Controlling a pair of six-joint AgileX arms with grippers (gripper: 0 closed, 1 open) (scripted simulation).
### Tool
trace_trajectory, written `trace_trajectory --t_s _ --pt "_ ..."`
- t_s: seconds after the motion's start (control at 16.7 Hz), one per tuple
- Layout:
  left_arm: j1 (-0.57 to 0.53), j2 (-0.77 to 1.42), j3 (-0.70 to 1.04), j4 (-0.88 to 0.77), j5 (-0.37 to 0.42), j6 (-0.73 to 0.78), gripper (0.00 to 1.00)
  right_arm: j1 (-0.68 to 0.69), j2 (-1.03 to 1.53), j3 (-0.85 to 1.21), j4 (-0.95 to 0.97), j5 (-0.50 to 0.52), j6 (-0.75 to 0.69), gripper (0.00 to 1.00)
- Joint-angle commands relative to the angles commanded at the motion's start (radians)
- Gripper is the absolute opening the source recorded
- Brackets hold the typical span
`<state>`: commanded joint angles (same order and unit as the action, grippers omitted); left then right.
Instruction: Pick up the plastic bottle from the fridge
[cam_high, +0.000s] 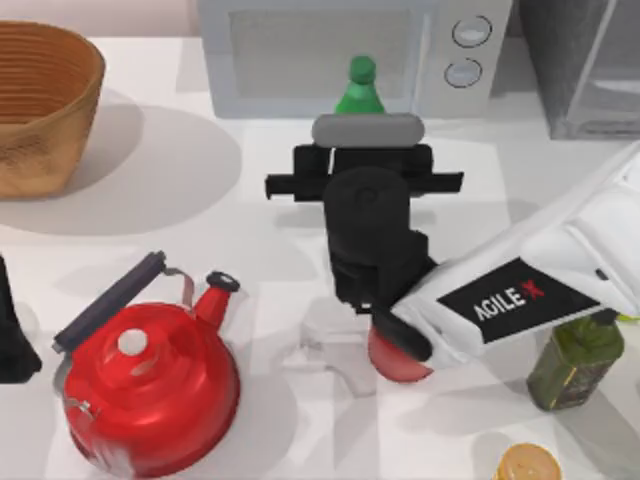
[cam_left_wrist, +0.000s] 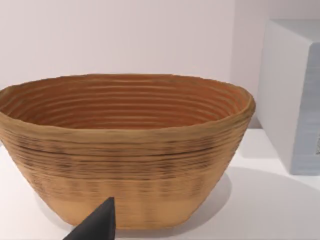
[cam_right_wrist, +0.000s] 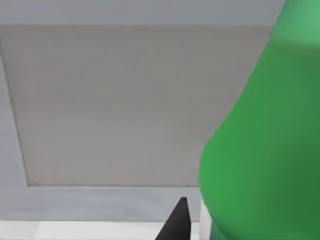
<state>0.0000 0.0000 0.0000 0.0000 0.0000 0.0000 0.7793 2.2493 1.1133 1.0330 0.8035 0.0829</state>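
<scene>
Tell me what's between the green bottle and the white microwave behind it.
Nothing. In the top view the plastic bottle stands right before the microwave; the right wrist view shows only the microwave door behind the bottle.

Woven basket (cam_left_wrist: 125, 150) on table (cam_left_wrist: 260, 210), microwave (cam_left_wrist: 292, 95) beside

Wicker basket (cam_high: 40, 105), red kettle (cam_high: 150, 385) (black handle), white microwave (cam_high: 345, 50).

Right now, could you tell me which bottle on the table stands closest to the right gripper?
The plastic bottle, bright green, before the white microwave, just beyond the right gripper; the dark olive bottle stands far off beside the arm.
</scene>
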Motion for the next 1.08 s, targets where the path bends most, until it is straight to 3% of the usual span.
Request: trace_trajectory --t_s 0.72,1.08 --pt "0.0 0.0 0.0 0.0 0.0 0.0 1.0 0.0 0.0 0.0 0.0 0.0 0.0 0.98" --pt "0.0 0.0 0.0 0.0 0.0 0.0 1.0 0.0 0.0 0.0 0.0 0.0 0.0 1.0"
